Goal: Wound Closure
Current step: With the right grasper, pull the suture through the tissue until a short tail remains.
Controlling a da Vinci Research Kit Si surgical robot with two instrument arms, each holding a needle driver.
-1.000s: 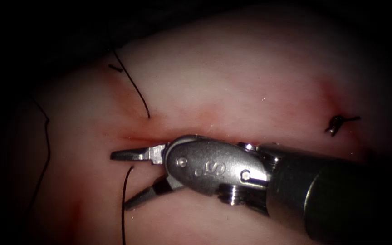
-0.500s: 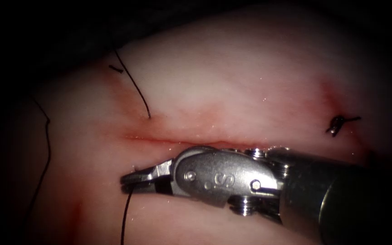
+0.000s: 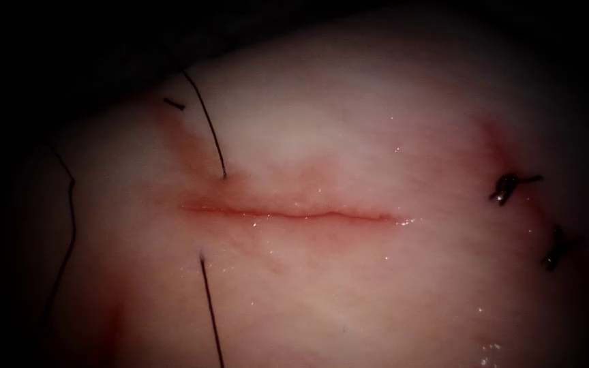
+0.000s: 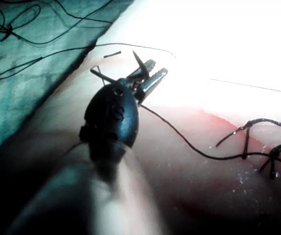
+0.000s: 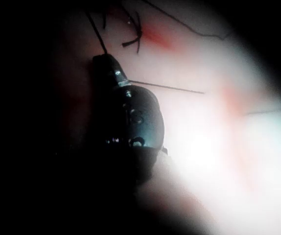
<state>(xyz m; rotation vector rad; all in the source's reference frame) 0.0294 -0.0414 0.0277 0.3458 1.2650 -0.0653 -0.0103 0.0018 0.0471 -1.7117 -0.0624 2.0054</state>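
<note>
The tissue (image 3: 349, 136) carries a thin horizontal cut (image 3: 294, 215). Near the cut's left end, one dark thread (image 3: 207, 133) enters the tissue just above the cut. A second strand (image 3: 210, 310) comes out just below it and runs down out of the picture. In the left wrist view my left tool (image 4: 150, 76) is shut, with the dark needle (image 4: 137, 59) held across its jaws over the tissue and thread (image 4: 189, 144) trailing from it. In the right wrist view my right tool (image 5: 104, 58) is shut on a thread (image 5: 95, 30) at its tip.
Two tied knots (image 3: 509, 185) (image 3: 555, 249) sit at the far right of the tissue. A loose thread (image 3: 69, 218) hangs down the left edge, and a short cut end (image 3: 174, 103) lies at the upper left. Green cloth (image 4: 23, 73) with loose threads lies beside the tissue.
My right tool had open jaws around the lower strand, shut on it, then drew back out of the endoscope picture. The strand now slants to the lower right.
</note>
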